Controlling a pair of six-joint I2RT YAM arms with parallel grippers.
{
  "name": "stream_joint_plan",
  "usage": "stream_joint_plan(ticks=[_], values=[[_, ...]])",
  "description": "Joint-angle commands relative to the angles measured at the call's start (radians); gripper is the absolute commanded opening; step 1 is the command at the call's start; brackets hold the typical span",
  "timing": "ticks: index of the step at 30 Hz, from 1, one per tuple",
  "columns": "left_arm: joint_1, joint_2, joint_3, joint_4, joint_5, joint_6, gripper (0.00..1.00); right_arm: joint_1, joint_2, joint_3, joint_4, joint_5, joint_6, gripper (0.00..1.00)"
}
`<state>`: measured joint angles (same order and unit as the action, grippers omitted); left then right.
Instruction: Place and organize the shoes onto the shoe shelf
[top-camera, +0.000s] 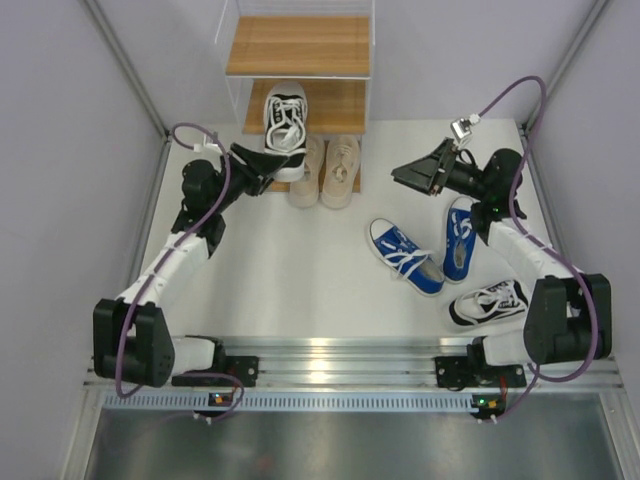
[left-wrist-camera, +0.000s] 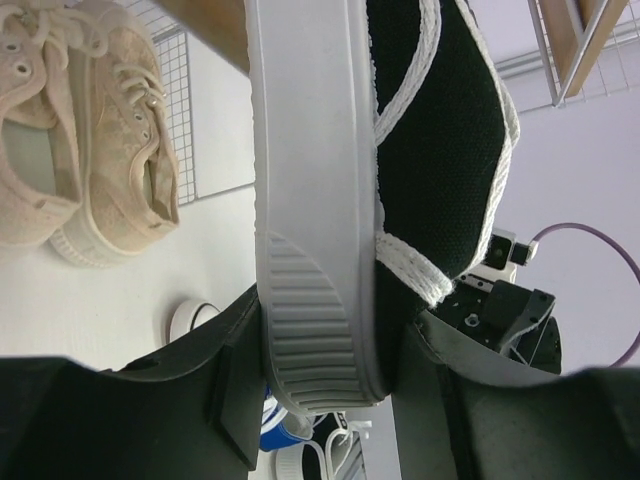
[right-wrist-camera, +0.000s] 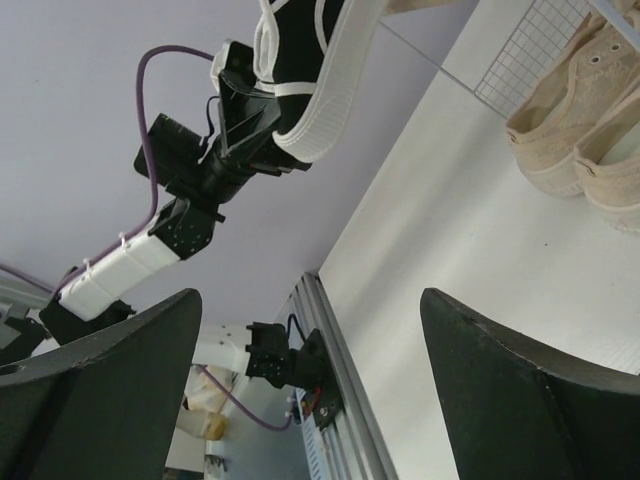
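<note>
Bright, diffuse light, faint shadows. Glare streaks the aluminium rail (top-camera: 330, 350). Wrist views bend at the edges; near fingers (right-wrist-camera: 90, 400) look soft.

A white table (top-camera: 300, 280) ends in a ribbed aluminium rail (top-camera: 340, 362) between grey walls (top-camera: 60, 150).

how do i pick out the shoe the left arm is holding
Find the shoe shelf at the far end. Over its middle board, just behind the beige pair, the left end effector grips a sneaker by one end. It is the only black-and-white one there, with white laces.
</note>
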<state>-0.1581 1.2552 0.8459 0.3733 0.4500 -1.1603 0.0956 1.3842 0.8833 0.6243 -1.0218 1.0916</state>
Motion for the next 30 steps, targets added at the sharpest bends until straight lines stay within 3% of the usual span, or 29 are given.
stream_joint_plan(ticks=[1,10,20,23,25,30], values=[[0.011,0.055,0.123,0.148,0.052,0.014,0.0,-0.023,-0.045,-0.007,0.031,-0.015,-0.029,0.9],[0.015,0.254,0.297,0.164,0.046,-0.012,0.0,-0.04,-0.057,-0.017,0.04,-0.027,-0.03,0.91],[0.038,0.342,0.331,0.161,0.055,-0.038,0.0,-0.056,-0.079,-0.035,0.029,-0.043,-0.05,0.91],[0.049,0.349,0.328,0.13,0.065,-0.038,0.1,-0.057,-0.079,-0.035,0.017,-0.046,-0.062,0.91],[0.057,0.351,0.325,0.128,0.072,-0.044,0.23,-0.059,-0.082,-0.033,0.009,-0.054,-0.073,0.91],[0.068,0.317,0.315,0.092,0.069,-0.026,0.66,-0.068,-0.097,0.003,-0.142,-0.081,-0.202,0.91]])
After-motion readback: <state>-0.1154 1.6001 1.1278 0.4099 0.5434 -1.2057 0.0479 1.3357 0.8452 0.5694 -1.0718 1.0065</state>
